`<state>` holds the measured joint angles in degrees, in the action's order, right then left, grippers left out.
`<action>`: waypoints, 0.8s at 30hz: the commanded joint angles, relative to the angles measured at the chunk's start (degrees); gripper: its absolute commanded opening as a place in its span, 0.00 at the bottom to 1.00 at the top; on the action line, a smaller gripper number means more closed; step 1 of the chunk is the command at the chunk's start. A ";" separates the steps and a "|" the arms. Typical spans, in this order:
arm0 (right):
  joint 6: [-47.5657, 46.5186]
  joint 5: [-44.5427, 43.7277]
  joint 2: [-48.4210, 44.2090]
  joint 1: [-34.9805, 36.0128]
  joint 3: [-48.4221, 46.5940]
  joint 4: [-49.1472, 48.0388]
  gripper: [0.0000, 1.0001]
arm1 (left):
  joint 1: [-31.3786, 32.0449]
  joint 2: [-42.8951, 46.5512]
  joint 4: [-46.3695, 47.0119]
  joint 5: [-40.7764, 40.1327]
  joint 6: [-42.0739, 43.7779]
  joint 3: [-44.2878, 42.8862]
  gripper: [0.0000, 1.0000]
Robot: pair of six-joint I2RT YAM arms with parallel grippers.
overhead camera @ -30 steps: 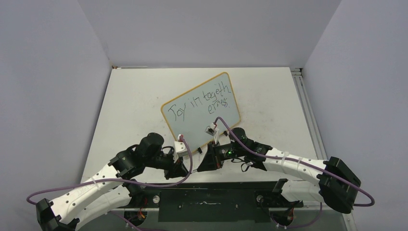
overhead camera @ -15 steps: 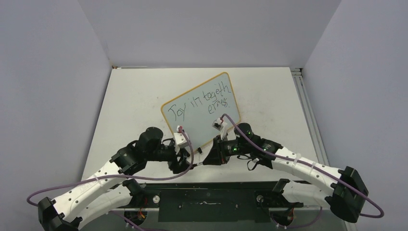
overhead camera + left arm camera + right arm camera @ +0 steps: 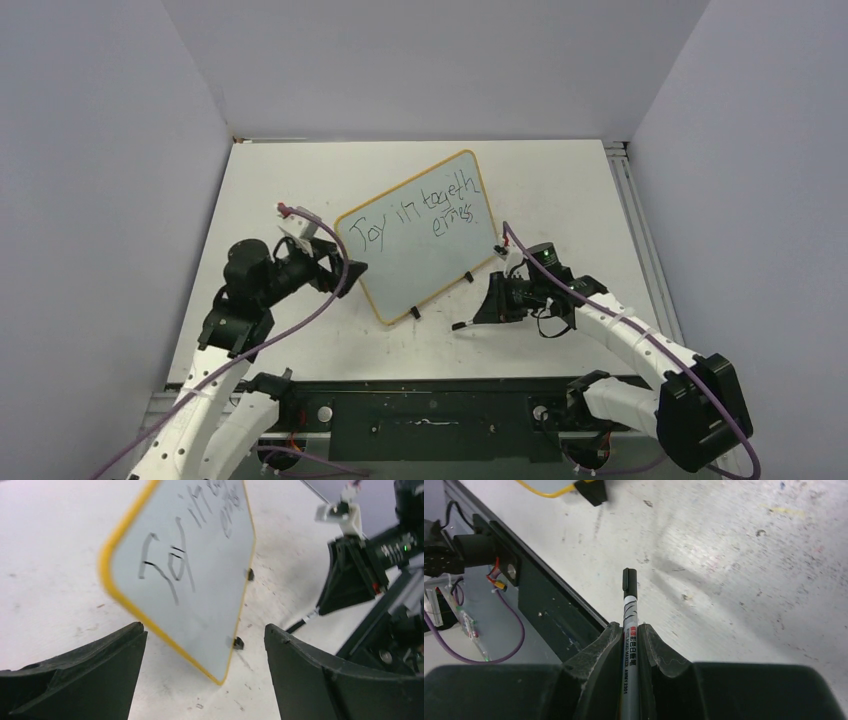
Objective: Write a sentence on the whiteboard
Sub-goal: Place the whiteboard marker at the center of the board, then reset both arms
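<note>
Scuffed white tabletop [image 3: 270, 190] carries the whiteboard [image 3: 420, 265] just ahead of the left gripper [image 3: 338, 272], whose fingers are spread and clear of the frame. The sentence [image 3: 425, 212] looks finished. The right gripper [image 3: 629, 630] has the board to its left and pinches a marker [image 3: 629, 600], apparently capped, tip well away from the writing.

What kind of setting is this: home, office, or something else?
Most likely a lab robot test booth: blank walls close in a scuffed white table, the left arm and right arm are bolted at its near edge, and a small whiteboard and marker serve as props.
</note>
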<state>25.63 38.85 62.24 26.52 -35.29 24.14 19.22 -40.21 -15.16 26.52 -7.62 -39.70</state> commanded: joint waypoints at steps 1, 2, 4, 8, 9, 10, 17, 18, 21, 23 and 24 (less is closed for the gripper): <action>-2.04 -1.77 2.45 -2.29 1.24 -1.24 0.08 | -9.53 5.12 9.84 0.46 -7.89 -0.30 0.88; -2.11 -3.80 3.25 -2.37 1.34 -1.21 0.08 | -11.73 5.70 10.49 0.24 -9.19 0.10 0.89; -2.14 -6.88 4.49 -2.88 1.64 -1.97 0.12 | -13.99 5.94 10.17 -2.44 -10.84 0.61 0.92; -1.09 -13.83 5.69 -3.53 2.68 -4.64 0.21 | -15.50 3.74 4.33 -9.42 -9.20 -1.33 0.93; -0.76 -15.54 5.93 -3.69 2.88 -5.14 0.24 | -15.98 3.18 3.30 -11.32 -9.32 -1.62 0.94; -0.60 -17.00 6.18 -3.81 3.06 -5.60 0.27 | -16.36 2.81 2.27 -13.25 -9.42 -1.80 0.94; -0.04 -24.28 5.35 -5.16 2.07 -6.79 0.64 | -17.38 2.43 -1.86 -25.72 -9.65 -2.47 0.97; -0.07 -25.70 4.74 -5.38 1.62 -6.42 0.69 | -17.42 2.54 -2.43 -27.84 -9.80 -2.56 0.97; -0.23 -30.75 1.29 -6.21 -0.09 -5.36 0.88 | -17.45 3.15 -2.92 -32.36 -11.00 -2.72 0.96; -0.50 -34.86 -1.69 -6.70 -1.39 -5.06 0.96 | -17.47 3.20 -3.62 -35.08 -11.79 -3.72 0.96; -0.70 -37.21 -3.67 -6.90 -2.17 -4.99 0.99 | -17.47 3.32 -4.03 -36.55 -12.22 -4.24 0.96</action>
<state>25.28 12.47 65.47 20.64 -32.53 20.56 2.13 -37.82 -18.39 -1.58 -17.69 -39.70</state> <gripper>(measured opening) 0.944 0.963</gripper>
